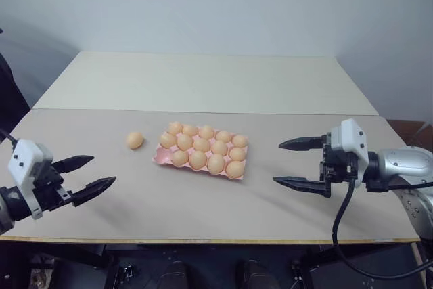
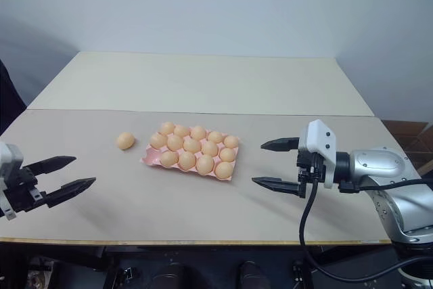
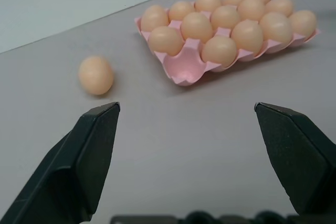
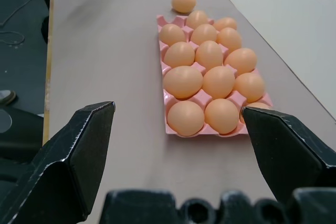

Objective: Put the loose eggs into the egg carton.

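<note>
While both tools, left tool (image 1: 95, 174) and right tool (image 1: 289, 162), hung wide open and empty, the loose egg (image 1: 134, 140) left of the egg carton (image 1: 162, 158) needed a gentle side pinch toward the carton's empty near-left cup.

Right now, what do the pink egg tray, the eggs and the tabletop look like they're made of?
Egg tray: looks like thin moulded plastic or pulp; smooth pink cups with scalloped edges, hard to tell which.
Eggs, such as the loose egg: smooth, matt, evenly orange-tan; real shell or plastic, the look leaves it open.
Tabletop: flat matt beige board, probably laminate, with a lighter wood-coloured front edge.
</note>
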`<state>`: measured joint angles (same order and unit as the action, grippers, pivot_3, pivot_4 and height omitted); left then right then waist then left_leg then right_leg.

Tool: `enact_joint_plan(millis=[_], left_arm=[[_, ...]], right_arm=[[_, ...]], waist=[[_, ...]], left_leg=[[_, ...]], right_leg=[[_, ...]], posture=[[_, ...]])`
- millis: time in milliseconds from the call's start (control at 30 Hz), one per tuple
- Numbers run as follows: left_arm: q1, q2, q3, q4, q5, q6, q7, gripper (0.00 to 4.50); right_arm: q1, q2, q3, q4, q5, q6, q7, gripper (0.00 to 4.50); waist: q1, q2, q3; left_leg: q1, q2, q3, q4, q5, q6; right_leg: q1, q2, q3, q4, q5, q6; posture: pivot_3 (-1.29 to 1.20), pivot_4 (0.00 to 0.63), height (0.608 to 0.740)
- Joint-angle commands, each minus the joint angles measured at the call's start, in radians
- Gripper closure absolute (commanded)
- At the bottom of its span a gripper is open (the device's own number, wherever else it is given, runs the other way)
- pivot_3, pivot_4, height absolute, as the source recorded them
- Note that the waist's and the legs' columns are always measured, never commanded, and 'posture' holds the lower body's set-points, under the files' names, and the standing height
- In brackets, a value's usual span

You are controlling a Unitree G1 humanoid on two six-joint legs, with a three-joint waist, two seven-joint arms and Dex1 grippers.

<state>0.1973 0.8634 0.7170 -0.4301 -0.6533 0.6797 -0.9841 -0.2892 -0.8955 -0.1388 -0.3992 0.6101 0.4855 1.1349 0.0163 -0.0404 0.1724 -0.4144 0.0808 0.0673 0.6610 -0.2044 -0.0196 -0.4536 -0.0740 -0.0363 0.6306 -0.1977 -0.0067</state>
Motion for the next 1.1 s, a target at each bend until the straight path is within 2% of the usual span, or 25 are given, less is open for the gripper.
enact_joint_plan(millis=[33, 167, 300, 433, 600, 800, 1000, 1100], left_arm=[[0.008, -0.001, 0.037, -0.045, -0.031, 0.006, 0.027, 0.02], [0.009, 0.004, 0.032, -0.047, -0.041, 0.008, 0.046, 0.02], [-0.079, 0.031, -0.047, -0.017, 0.001, 0.061, 0.160, 0.02], [-0.261, 0.043, -0.170, 0.086, 0.048, 0.151, 0.316, 0.02], [-0.536, 0.002, -0.357, 0.300, 0.143, 0.188, 0.436, 0.02], [-0.785, -0.079, -0.540, 0.634, 0.268, 0.100, 0.427, 0.02], [-0.897, -0.154, -0.642, 0.851, 0.372, 0.012, 0.414, 0.02], [-0.927, -0.179, -0.658, 0.946, 0.393, -0.051, 0.376, 0.66]], right_arm=[[-0.023, -0.008, -0.016, 0.000, 0.004, -0.026, 0.013, 0.00], [-0.029, -0.007, -0.014, 0.004, 0.002, -0.026, 0.017, 0.00], [-0.021, -0.004, -0.018, -0.009, 0.003, -0.023, 0.009, 0.00], [-0.015, -0.003, -0.022, -0.025, 0.006, -0.018, -0.005, 0.00], [0.001, -0.009, -0.033, -0.047, 0.015, -0.013, -0.013, 0.00], [-0.001, -0.012, -0.031, -0.056, 0.011, -0.013, -0.018, 0.00], [0.010, -0.019, -0.046, -0.083, 0.023, -0.004, -0.030, 0.00], [0.022, -0.023, -0.060, -0.094, 0.030, 0.002, -0.035, 0.00]], waist=[[-0.003, 0.000, 0.000], [-0.004, 0.000, 0.000], [-0.001, 0.000, 0.000], [0.006, 0.000, 0.000], [0.006, 0.000, 0.000], [0.004, -0.001, 0.000], [-0.003, -0.001, 0.000], [-0.004, -0.001, 0.000]], left_leg=[[0.000, 0.000, 0.000, 0.000, 0.000, 0.000], [0.000, 0.000, 0.000, 0.000, 0.000, 0.000], [0.000, 0.000, 0.000, 0.000, 0.000, 0.000], [0.001, 0.000, 0.000, 0.000, 0.000, 0.000], [0.000, -0.001, -0.001, 0.000, 0.000, 0.000], [0.000, -0.002, -0.001, 0.000, 0.000, 0.000], [0.000, -0.002, -0.001, 0.000, 0.000, 0.001], [0.000, -0.002, -0.001, 0.000, 0.000, 0.001]], right_leg=[[0.000, 0.000, 0.000, 0.000, 0.000, 0.000], [0.000, 0.001, 0.000, 0.000, 0.000, 0.000], [0.000, 0.001, 0.000, 0.000, 0.000, 0.000], [0.001, 0.001, 0.000, 0.001, 0.000, 0.001], [0.001, 0.001, 0.000, 0.000, 0.004, 0.006], [0.002, 0.001, 0.001, 0.000, 0.005, 0.007], [0.002, 0.001, 0.001, 0.000, 0.005, 0.007], [0.002, 0.001, 0.001, 0.000, 0.005, 0.007]], posture=[[0.00, 0.150, 0.740], [0.00, 0.150, 0.740], [0.00, 0.150, 0.740], [0.00, 0.150, 0.740], [0.00, 0.150, 0.740], [0.00, 0.150, 0.740], [0.00, 0.150, 0.740], [0.00, 0.150, 0.740]])
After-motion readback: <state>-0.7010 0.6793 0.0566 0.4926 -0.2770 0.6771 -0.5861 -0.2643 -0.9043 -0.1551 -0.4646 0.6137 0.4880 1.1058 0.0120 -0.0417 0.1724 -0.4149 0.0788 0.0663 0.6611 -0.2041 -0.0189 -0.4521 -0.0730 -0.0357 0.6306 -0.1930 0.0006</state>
